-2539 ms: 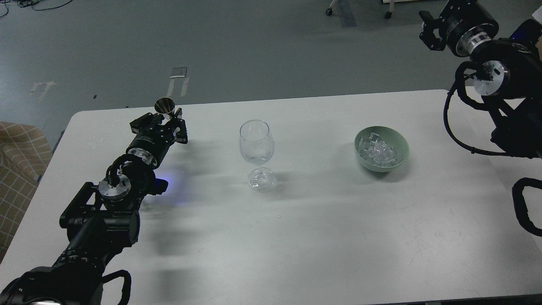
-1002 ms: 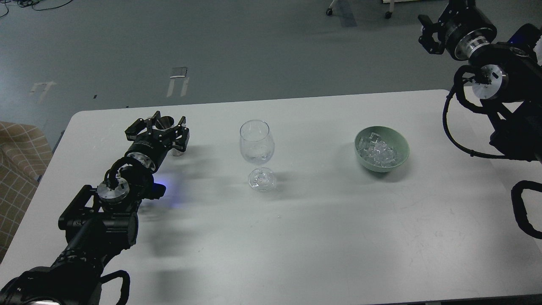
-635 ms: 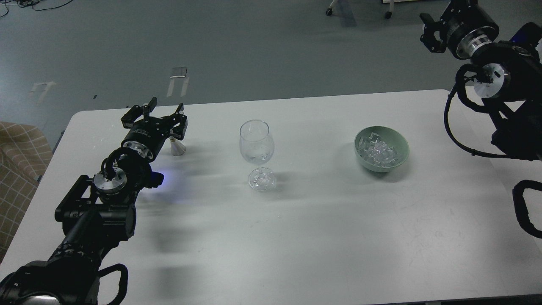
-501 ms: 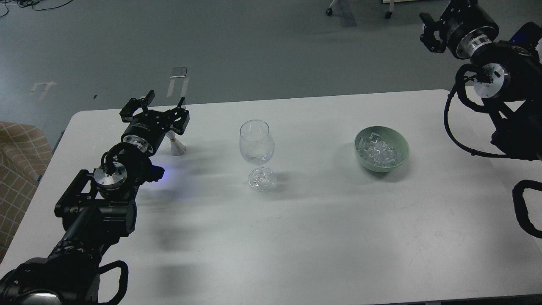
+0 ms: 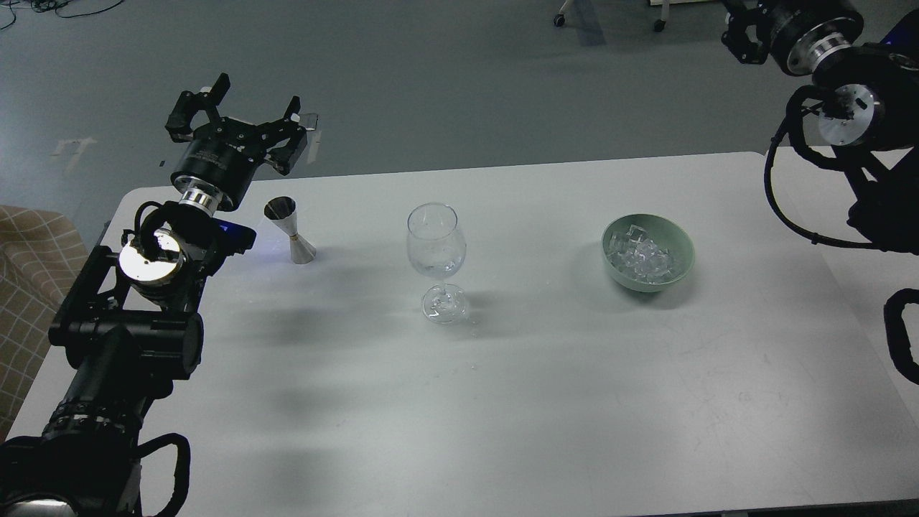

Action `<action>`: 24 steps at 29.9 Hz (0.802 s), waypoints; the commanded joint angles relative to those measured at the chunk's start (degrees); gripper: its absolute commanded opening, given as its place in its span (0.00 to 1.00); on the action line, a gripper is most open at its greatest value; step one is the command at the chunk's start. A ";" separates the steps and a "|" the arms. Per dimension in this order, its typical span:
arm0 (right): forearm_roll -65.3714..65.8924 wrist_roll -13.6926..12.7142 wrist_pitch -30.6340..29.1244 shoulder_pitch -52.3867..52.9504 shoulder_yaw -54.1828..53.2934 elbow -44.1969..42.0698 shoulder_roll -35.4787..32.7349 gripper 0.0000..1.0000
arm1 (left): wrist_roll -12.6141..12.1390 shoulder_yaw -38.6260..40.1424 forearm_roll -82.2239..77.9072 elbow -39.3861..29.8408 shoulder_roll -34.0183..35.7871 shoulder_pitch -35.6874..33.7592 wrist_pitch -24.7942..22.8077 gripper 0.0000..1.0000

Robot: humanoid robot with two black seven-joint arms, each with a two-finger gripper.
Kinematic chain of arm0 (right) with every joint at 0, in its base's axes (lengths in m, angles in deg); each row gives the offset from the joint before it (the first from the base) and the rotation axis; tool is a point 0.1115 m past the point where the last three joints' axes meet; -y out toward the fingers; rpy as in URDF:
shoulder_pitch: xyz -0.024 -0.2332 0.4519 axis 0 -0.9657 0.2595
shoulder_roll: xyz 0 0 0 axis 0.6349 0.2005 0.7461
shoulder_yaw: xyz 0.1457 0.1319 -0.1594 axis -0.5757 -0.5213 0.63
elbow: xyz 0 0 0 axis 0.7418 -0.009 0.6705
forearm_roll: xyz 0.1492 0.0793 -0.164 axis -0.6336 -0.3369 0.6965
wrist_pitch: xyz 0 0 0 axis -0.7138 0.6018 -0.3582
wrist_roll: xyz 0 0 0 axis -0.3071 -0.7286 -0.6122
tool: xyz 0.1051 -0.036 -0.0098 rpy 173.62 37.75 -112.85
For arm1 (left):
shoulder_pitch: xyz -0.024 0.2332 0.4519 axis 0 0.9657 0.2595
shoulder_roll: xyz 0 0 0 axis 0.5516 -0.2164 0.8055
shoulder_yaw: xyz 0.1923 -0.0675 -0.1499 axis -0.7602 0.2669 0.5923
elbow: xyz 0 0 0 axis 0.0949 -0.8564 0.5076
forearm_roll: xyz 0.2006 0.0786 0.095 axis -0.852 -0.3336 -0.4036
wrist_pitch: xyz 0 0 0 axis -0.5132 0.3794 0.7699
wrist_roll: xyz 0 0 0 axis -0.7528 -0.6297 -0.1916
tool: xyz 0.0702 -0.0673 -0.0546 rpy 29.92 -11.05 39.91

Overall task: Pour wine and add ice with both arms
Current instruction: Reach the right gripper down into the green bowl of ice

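A clear wine glass stands upright at the table's middle; a little clear wine is barely visible in its bowl. A steel jigger stands on the table left of the glass. My left gripper is open and empty, raised above and behind the jigger. Ice lies heaped in a green bowl right of the glass. My right gripper is high at the top right, far from the bowl; its fingers cannot be told apart.
The white table ends at its far edge just behind the jigger. A checked cushion sits off the table's left side. Grey floor lies beyond.
My left gripper let go of the jigger, which now stands on the table, and rose up and back. My right arm shifted slightly up and right.
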 commanded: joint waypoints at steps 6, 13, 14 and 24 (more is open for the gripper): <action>5.51 3.47 -2.19 1.31 17.51 5.84 -7.22 1.00 | -0.43 -5.78 -0.17 -2.31 3.86 -2.57 2.76 0.98; 16.23 5.59 -2.19 4.65 30.47 12.36 -11.63 1.00 | 0.01 -7.48 -0.35 -5.82 4.84 -1.34 3.02 0.98; 19.12 6.99 -2.19 4.74 31.69 13.93 -12.07 1.00 | -0.08 -7.56 -0.35 -5.82 4.92 -1.25 3.02 0.98; 40.77 11.39 -2.28 5.00 38.03 17.37 -13.83 1.00 | -0.08 -7.65 -0.44 -5.91 4.48 -0.99 3.02 0.98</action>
